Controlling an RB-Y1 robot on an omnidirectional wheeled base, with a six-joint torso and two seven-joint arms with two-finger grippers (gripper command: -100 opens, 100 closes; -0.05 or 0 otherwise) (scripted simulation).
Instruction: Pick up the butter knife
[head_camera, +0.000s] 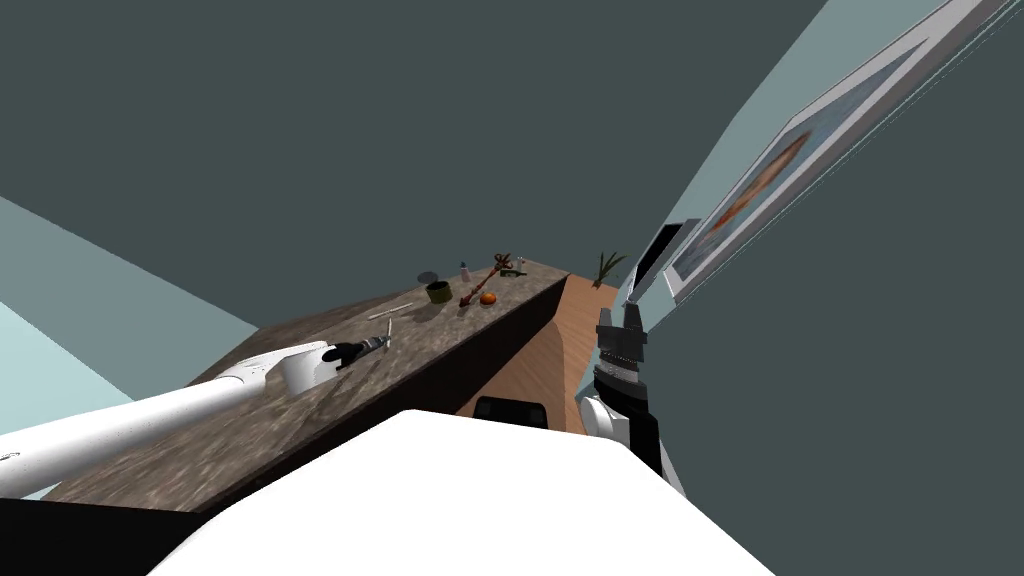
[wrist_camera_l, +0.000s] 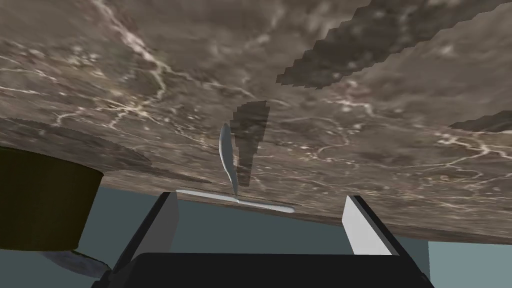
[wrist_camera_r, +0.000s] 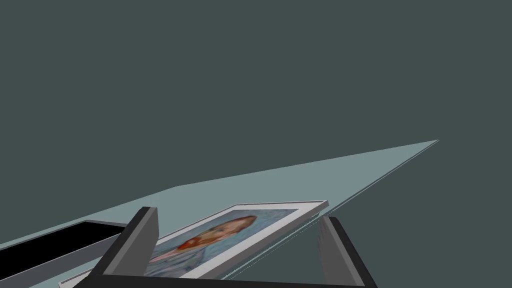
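A slim, silvery, slightly curved butter knife lies on the brown marbled counter, pointing away from my left gripper. Its far end touches a thin pale rod lying crosswise near the counter's far edge. My left gripper hovers open just short of the knife. In the left wrist view the knife lies between its two fingers, slightly nearer one of them, and nothing is held. My right gripper is raised beside my chest, open and empty.
A dark olive pot stands close beside the left gripper. Farther along the counter are an orange fruit, a small bottle and a long brown ornate piece. Wooden floor runs along the counter's right side.
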